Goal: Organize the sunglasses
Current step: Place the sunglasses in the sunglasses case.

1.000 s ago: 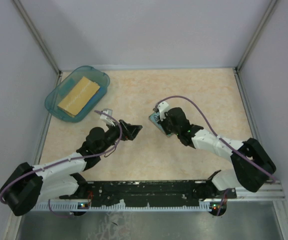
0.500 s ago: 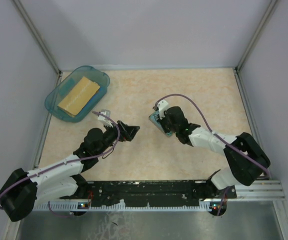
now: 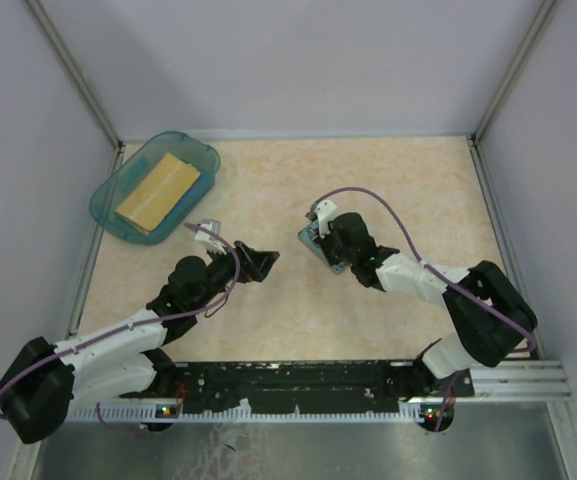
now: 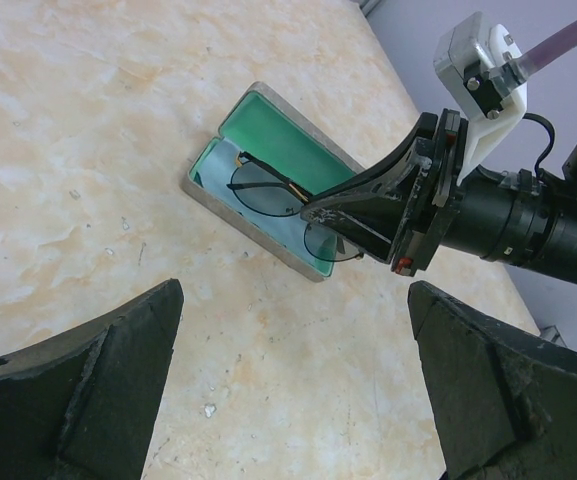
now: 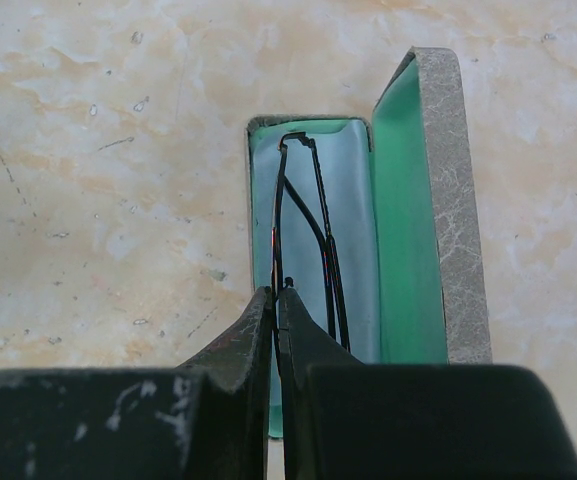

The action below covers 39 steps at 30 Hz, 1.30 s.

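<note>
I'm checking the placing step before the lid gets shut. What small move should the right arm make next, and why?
Probably open the right gripper and let go. The sunglasses already lie inside the open case, yet the jaws are shut on their thin frame, so releasing looks like the step that would leave them resting there.

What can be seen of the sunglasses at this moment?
The sunglasses are a thin dark wire frame with rounded, tinted lenses and slim temple arms, apparently folded. They lie lengthwise in the lower half of the open grey case, whose raised lid shows green lining. The shut right gripper pinches the frame at about the bridge, between the two lenses.
</note>
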Available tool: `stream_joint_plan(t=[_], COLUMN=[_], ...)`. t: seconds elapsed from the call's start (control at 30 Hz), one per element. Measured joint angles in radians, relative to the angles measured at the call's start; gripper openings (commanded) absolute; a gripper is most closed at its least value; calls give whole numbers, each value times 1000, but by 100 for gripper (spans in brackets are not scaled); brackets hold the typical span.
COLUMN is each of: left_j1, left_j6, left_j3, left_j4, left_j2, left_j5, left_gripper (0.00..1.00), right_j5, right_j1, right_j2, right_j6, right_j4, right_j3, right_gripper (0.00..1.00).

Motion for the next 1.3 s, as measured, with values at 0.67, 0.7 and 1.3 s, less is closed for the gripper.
stream_joint_plan(t=[0.67,0.7,1.3], left_j1=[0,0,0], left_j6=[3,3,14], left_j3=[-4,-4,-11], left_j4=[0,0,-2], left_j2=[-8,-8,-23], left_j5=[-15,-15,-23], left_gripper=[100,100,100], right_j5=[-14,-14,-19], right_j1=[-2,-2,-2], right_j2=[37,40,56], right_j6=[17,17,34], right_j4=[5,5,5], right_j3=[19,19,20], right_gripper=[0,0,0])
